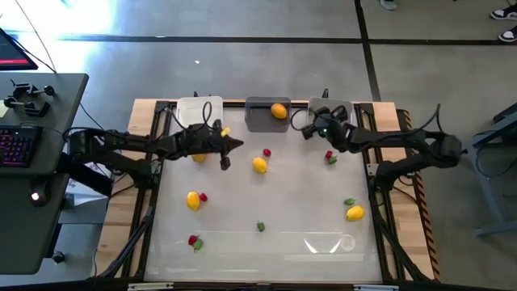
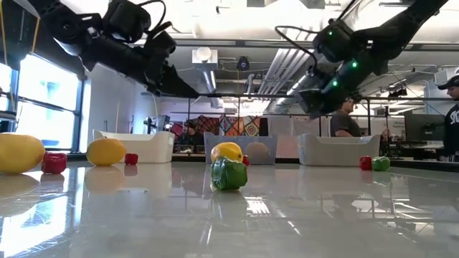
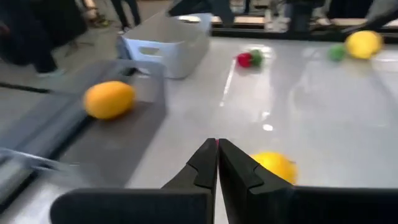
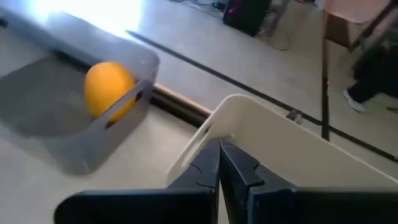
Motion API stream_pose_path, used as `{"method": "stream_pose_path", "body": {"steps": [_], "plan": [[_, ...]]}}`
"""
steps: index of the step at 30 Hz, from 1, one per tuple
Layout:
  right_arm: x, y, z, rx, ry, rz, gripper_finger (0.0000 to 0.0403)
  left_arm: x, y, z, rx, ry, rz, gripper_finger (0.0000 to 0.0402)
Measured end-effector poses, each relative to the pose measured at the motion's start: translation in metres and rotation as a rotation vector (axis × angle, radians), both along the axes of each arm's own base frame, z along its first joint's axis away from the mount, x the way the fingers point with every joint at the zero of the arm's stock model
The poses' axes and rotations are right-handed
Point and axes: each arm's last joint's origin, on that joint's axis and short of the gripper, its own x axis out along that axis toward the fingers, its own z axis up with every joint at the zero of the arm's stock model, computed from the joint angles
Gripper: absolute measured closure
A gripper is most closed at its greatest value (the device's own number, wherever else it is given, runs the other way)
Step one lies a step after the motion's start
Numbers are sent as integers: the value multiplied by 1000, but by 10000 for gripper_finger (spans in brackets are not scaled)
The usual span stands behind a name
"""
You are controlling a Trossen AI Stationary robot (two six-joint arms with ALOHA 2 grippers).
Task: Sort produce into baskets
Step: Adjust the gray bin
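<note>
Most of my sorting is not yet done, going by what lies on the bench point(image 1: 242, 242). Nearest the front edge sit a red berry with a green bit point(image 1: 195, 241) and a lone green piece point(image 1: 260, 226). A little farther in, on my left side, a yellow fruit point(image 1: 192, 200) lies touching a red bit point(image 1: 203, 196); on my right side another yellow fruit point(image 1: 355, 212) lies just beside a green bit point(image 1: 349, 201). Toward the middle there is a yellow fruit point(image 1: 259, 165) with a red berry point(image 1: 266, 152) just behind it, and over to the right a red and green pair point(image 1: 330, 157).

My left claw point(image 1: 235, 145) hangs above the bench near the middle, just short of the baskets, its fingers point(image 3: 208, 165) pressed together on nothing. Another yellow piece point(image 1: 198, 156) shows under that arm, and a small yellow spot point(image 1: 225, 131) beside it; I cannot tell what that one is.

My right claw point(image 1: 307, 132) hovers over the near rim of the light grey basket point(image 1: 343, 106), also closed and empty.

At the far edge stand the three baskets in a row. The dark grey basket point(image 1: 257, 118) in the middle holds one orange fruit point(image 1: 279, 111), the only piece I can see put away. The white basket point(image 1: 190, 111) on the left looks empty, though my arm and its cable cover part of it, and I see nothing in the light grey one
</note>
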Motion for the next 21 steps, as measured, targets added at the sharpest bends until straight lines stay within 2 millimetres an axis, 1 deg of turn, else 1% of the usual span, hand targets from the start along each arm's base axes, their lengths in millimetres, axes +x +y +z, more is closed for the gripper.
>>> {"method": "stream_pose_path", "body": {"steps": [2,5,7,9,11,15,17,21], "plan": [[2,4,-2,7,17,27,403,3,-7,2,32,-20,-38,399],[3,15,-2,33,34,60,403,7,-14,11,111,-96,-85,399],[0,21,-2,52,50,47,403,8,-17,16,121,-137,-94,399],[-8,20,-2,63,79,5,403,8,-19,19,122,-167,-99,399],[-16,12,3,101,75,-53,403,9,-20,22,128,-189,-102,399],[-35,-15,12,273,48,-115,402,10,-19,25,137,-202,-103,399],[-43,-30,16,334,35,-100,402,10,-19,25,147,-200,-105,399],[-56,-54,25,435,-57,-26,397,10,-18,25,153,-194,-102,399]]}}
